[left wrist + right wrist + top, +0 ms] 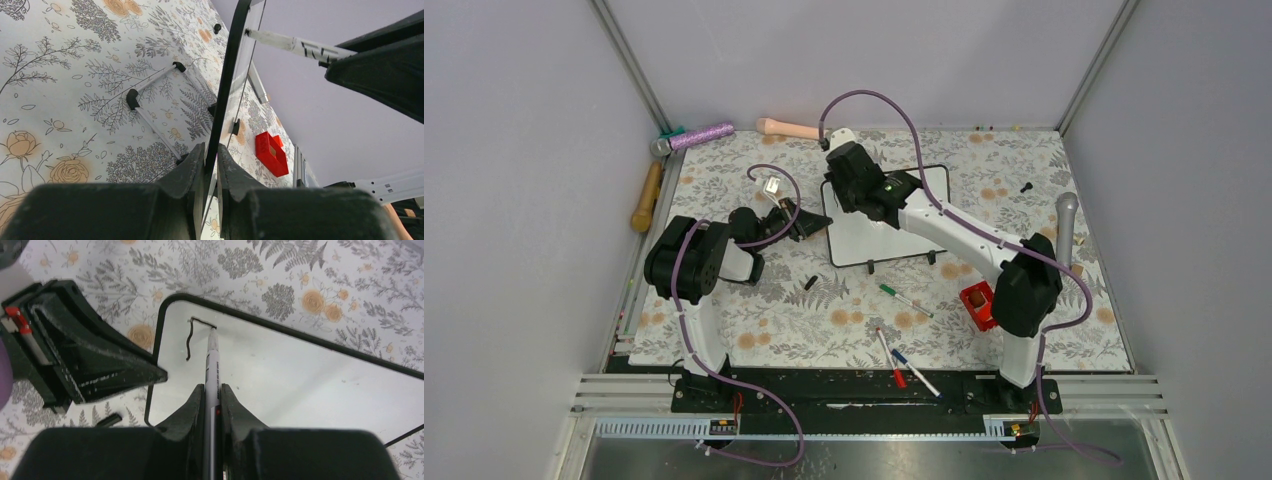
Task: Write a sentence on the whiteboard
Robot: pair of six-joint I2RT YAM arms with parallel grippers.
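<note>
Whiteboard (879, 240): seen on the floral mat (754, 320), between both grippers.
Left gripper (211, 155): closed narrowly on the whiteboard's left frame edge.
Right gripper (212, 390): clamped on a marker pen (212, 357), whose tip touches the whiteboard near the clamped corner.
Sentence (190, 337): only one hooked black stroke is shown.
Obstruction: the whiteboard's far-left part is covered by the right arm (964, 235) in the top view.
Nearward of the whiteboard: black cap (810, 283), green marker (905, 299), red block (977, 305), red marker (890, 358), blue marker (916, 373).
</note>
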